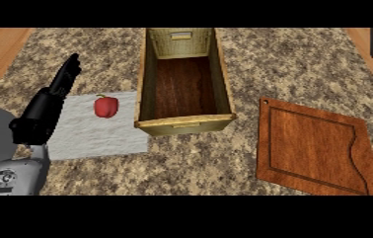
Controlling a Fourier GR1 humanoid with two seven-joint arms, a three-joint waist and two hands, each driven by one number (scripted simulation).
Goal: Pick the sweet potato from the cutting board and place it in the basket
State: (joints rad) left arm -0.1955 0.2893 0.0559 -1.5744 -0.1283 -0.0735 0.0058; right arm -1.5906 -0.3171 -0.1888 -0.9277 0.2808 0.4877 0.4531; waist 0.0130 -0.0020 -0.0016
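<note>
basket [185, 125] centre | pepper [106, 106] left (on mat [94, 133]) | cutting board [310, 145] right

The tabletop [87, 47] is looking like speckled brown stone, a bit rough; the cutting board [310, 145] is showing shiny red-brown wood with lines of grain; the basket [184, 81] is showing pale woven walls and a dark wooden floor; the cloth [94, 136] is looking white, soft and matt; the red pepper [106, 106] is shining smooth; the left hand [45, 108] is looking black and matt.

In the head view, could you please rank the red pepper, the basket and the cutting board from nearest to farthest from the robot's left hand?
From the left hand:
1. Red pepper, just to its right on the white cloth.
2. Basket, centre.
3. Cutting board, far right.
</note>
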